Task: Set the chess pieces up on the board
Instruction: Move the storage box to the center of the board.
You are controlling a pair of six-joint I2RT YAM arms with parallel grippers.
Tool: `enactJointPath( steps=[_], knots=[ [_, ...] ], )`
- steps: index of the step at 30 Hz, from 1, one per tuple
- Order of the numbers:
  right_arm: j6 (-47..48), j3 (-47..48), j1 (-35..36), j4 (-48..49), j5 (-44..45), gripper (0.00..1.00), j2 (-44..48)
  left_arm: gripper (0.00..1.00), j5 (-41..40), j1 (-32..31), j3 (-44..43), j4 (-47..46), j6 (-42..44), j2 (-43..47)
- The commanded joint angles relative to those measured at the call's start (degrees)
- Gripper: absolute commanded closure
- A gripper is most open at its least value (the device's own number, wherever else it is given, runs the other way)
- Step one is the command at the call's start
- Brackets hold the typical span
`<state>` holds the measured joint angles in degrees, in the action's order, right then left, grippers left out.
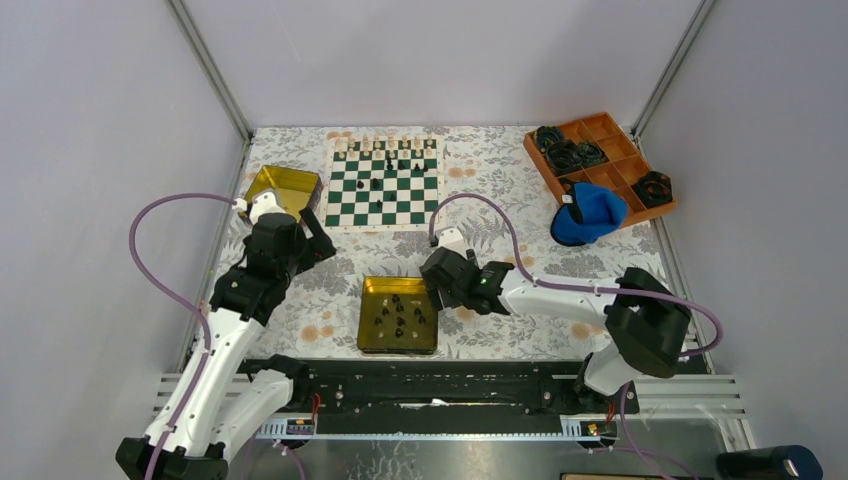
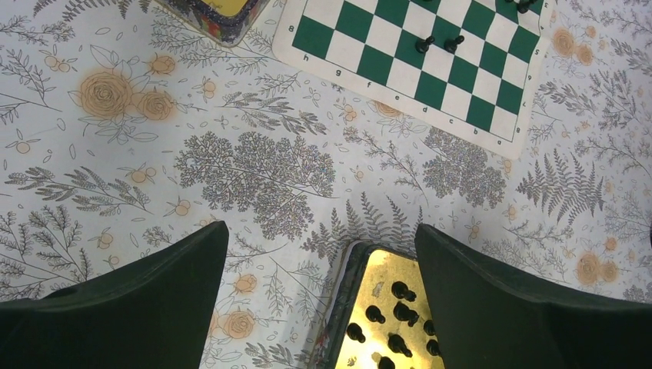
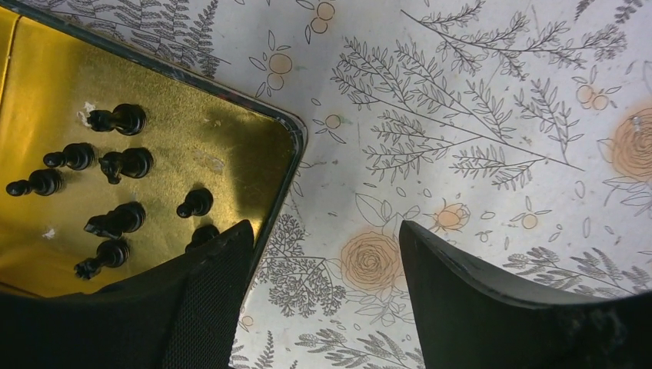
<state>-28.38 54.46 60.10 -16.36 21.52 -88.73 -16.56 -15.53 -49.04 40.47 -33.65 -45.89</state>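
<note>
Lying flat at the far middle of the floral tabletop (image 1: 330, 300): a green-and-white checkered chess mat (image 1: 400, 211), carrying tiny cream chess figures (image 1: 385, 145) in a row along its far edge and a few tiny black chess figures (image 1: 373, 185) scattered across its squares. Sitting nearer, more black figures inside a shiny gold square tin (image 1: 380, 336). Hanging spread wide and empty: left jaws, left of the mat, just beside a second gold tin (image 1: 283, 186); right jaws, likewise wide and empty, straddling the near tin's right edge.
</note>
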Motion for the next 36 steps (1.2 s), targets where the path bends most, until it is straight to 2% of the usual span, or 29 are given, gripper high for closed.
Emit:
enactJointPath(
  steps=[1,6,10,14,16,21,26,31,36],
  knots=[
    [-3.77,2.90,0.66,2.15,1.16,0.24,-1.71,0.01,-1.53,-0.59,0.52,0.17,-0.86,1.20],
    [-4.49,3.93,0.63,2.23,1.39,0.31,-4.61,0.01,-1.59,-0.97,0.70,0.10,-0.90,1.17],
    [-5.37,4.56,0.59,1.71,1.28,0.51,-6.83,0.01,-1.71,-1.29,0.86,0.14,-1.07,1.32],
    [-6.66,5.13,0.65,-0.43,1.96,0.80,-8.37,0.01,-1.86,-1.60,1.05,0.09,-1.07,1.32],
    [-7.29,4.77,0.58,-1.38,2.70,0.87,-8.49,0.01,-1.90,-1.77,1.00,0.10,-1.12,1.27],
    [-8.76,3.34,0.61,-4.35,5.57,0.95,-6.14,0.01,-1.91,-1.96,1.04,0.09,-1.09,1.24],
    [-10.30,2.43,0.54,-9.46,10.29,1.00,-2.70,0.01,-1.81,-2.05,0.96,0.13,-1.16,1.14],
    [-12.27,1.18,-0.48,-14.10,14.92,1.00,0.43,0.01,-1.57,-2.22,0.96,0.00,-1.12,1.37],
    [-12.06,-3.37,-5.91,-14.36,15.46,1.00,5.36,0.01,-1.28,-2.40,1.05,-0.15,-0.93,1.42]
  ],
)
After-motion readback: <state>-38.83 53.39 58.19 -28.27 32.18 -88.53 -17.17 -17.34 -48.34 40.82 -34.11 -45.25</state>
